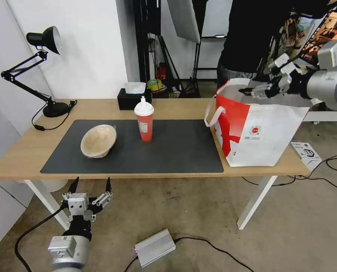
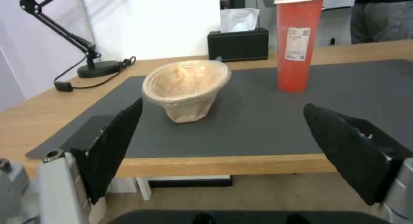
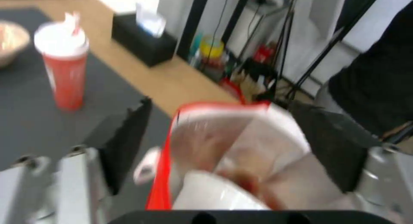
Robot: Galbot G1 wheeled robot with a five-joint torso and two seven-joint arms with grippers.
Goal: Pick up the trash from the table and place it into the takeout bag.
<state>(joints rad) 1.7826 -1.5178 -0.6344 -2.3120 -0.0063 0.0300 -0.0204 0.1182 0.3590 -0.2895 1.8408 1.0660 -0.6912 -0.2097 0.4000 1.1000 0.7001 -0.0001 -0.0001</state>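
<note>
On the dark mat (image 1: pixel 176 151) of the table (image 1: pixel 21 151), a beige pulp bowl (image 1: pixel 98 141) (image 2: pixel 186 88) lies tilted at the left. A red-orange cup with a white lid (image 1: pixel 144 122) (image 2: pixel 297 43) (image 3: pixel 62 72) stands upright mid-mat. The white-and-red takeout bag (image 1: pixel 259 132) (image 3: pixel 161 172) stands open at the table's right end. My right gripper (image 1: pixel 251 90) (image 3: pixel 224 120) hovers open over the bag's mouth. Under it, inside the bag, is a blurred white bowl with reddish scraps (image 3: pixel 215 191). Low before the table's front edge, my left gripper (image 1: pixel 93 181) (image 2: pixel 222 104) is open and faces the pulp bowl.
A black tissue box (image 1: pixel 132 99) and a black desk lamp (image 1: pixel 44 41) stand along the table's back. A person in black (image 1: pixel 251 34) stands behind the bag. A silver box (image 1: pixel 154 247), a small white box (image 1: pixel 306 153) and cables lie on the floor.
</note>
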